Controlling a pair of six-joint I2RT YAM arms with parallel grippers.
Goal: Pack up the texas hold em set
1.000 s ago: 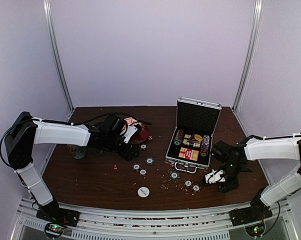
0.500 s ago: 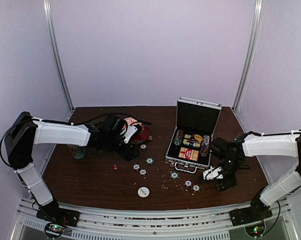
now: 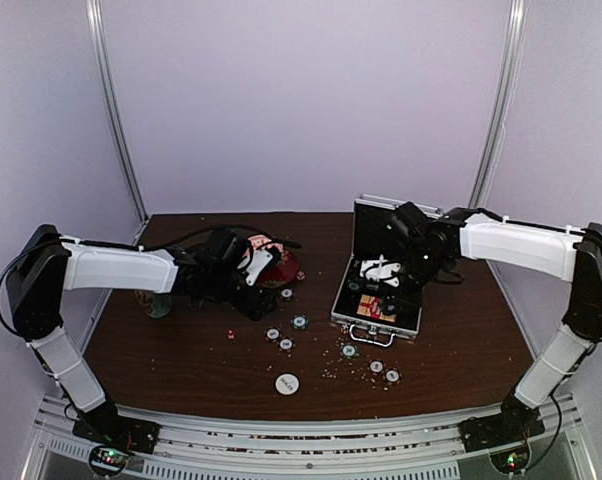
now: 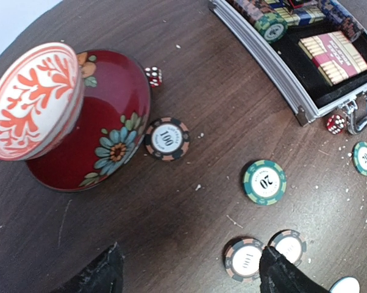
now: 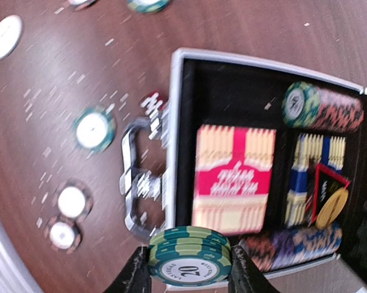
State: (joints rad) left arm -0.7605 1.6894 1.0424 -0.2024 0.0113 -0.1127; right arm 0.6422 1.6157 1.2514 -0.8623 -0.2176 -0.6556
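Observation:
The silver briefcase (image 3: 372,328) lies open at centre right with chip rows and the red-yellow card box (image 5: 234,180) inside. My right gripper (image 3: 381,270) hovers over the case's near edge (image 5: 174,152), shut on a small stack of green 20 chips (image 5: 189,253). My left gripper (image 3: 254,298) is open and empty just above the table beside the bowl; in its wrist view (image 4: 189,278) a 100 chip (image 4: 247,259) lies by the right fingertip (image 4: 281,274). Loose chips (image 3: 299,322), a white disc (image 3: 287,382) and a red die (image 3: 229,335) lie on the table.
A red-white bowl (image 4: 37,101) leans tilted on its red flowered saucer (image 4: 104,122) left of centre. A patterned cup (image 3: 158,303) stands under the left arm. Another red die (image 4: 336,123) lies by the case handle. Small crumbs are scattered over the wood.
My right arm has swung from the table in front and right of the case up and left over the open case, carrying the green chips. The left arm has not moved.

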